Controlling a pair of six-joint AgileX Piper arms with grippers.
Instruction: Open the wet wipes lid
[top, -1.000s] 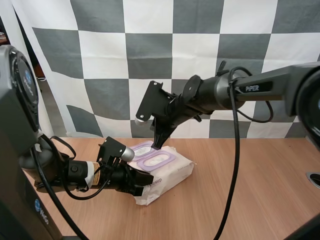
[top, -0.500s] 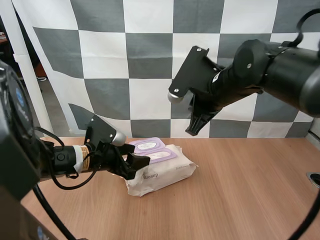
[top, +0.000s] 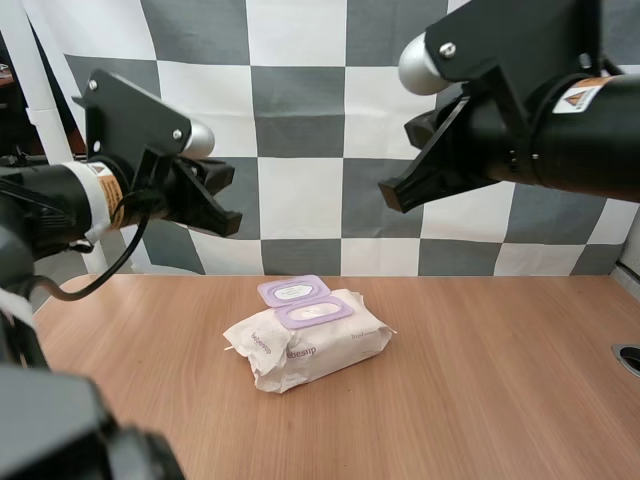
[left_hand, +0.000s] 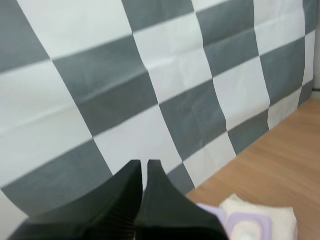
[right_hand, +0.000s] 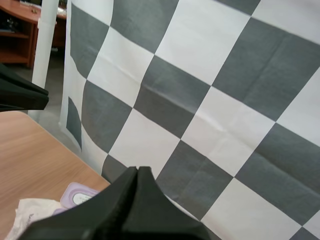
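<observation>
Fingers of left gripper (left_hand: 142, 167) almost closed, nothing between tips; gripper hangs high above table (top: 480, 380). Right gripper (right_hand: 136, 172): closed, empty, a little higher, well apart from left. Below and between both grippers, pack of wet wipes (top: 305, 345) lies on table, touched by neither. Its purple lid (top: 293, 291) flipped back on pack's far side, beyond purple-rimmed opening (top: 312, 314).
</observation>
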